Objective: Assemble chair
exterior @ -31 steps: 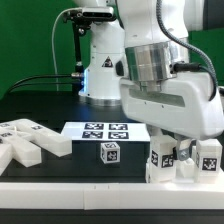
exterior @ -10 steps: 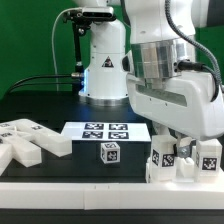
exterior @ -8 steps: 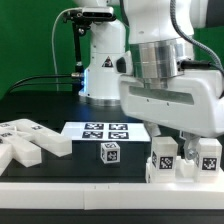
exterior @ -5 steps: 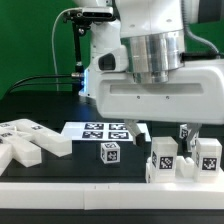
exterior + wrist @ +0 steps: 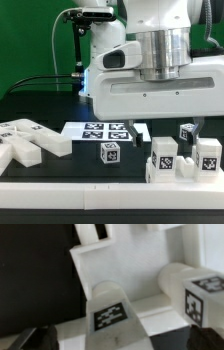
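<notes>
Just above chair (image 5: 185, 158), fingers (image 5: 141, 129) spread wide and empty; leg is still being screwed in, next calls for gripping the same leg again and turning it further

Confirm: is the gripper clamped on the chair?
No, the gripper hangs open above the chair, fingers spread wide, gripping nothing.

- Wrist housing (image 5: 150, 95): wide, box-shaped white shell with rounded edges and a plain face.
- Flange (image 5: 160, 52), directly above the wrist housing: short silver-grey cylinder.
- Arm links (image 5: 160, 12), higher above the wrist housing: glossy white, rounded.
- Base column (image 5: 105, 45), behind the wrist housing: white, rounded, with a blue indicator light (image 5: 88, 73).
- Cables (image 5: 45, 80), behind the wrist housing: thin, black.
- Fingertips (image 5: 30, 339), below the wrist housing: dark grey, blurred.
</notes>
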`<state>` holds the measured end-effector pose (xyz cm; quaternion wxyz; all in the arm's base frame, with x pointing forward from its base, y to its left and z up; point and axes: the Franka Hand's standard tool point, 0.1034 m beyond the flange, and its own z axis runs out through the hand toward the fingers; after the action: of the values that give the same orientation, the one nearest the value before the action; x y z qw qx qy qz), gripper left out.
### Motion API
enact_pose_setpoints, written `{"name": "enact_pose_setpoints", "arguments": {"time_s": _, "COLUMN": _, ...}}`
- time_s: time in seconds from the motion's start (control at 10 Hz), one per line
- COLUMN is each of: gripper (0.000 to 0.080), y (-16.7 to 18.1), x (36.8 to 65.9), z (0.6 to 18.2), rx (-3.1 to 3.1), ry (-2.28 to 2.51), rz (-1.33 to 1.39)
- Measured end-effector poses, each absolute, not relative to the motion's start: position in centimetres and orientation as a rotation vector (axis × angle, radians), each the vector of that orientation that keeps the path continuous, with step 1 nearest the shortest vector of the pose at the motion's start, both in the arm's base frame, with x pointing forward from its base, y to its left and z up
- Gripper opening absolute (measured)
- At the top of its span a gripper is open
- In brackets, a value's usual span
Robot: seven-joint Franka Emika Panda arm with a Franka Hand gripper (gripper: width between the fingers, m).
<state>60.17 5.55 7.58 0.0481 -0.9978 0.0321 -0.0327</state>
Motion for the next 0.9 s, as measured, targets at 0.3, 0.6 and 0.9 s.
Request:
{"name": "enact_pose_setpoints", "arguments": {"time_s": 0.3, "gripper": 0.0621, "y": 5.61, "x": 60.36, "z": 7.41, "rx": -3.051, "ry": 0.042, "rz": -0.103}}
{"name": "enact_pose_setpoints", "arguments": {"time_s": 0.6, "gripper": 0.0288, "y": 5.53, "x": 60.31, "z": 7.31, "rx": -3.017, "ry": 0.387, "rz": -0.084}}
{"name": "enact_pose_setpoints", "arguments": {"time_s": 0.9, "gripper": 0.0288, "y": 6.04, "x": 60.36, "z": 7.33, "rx": -2.762, "ry": 1.25, "rz": -0.07}}
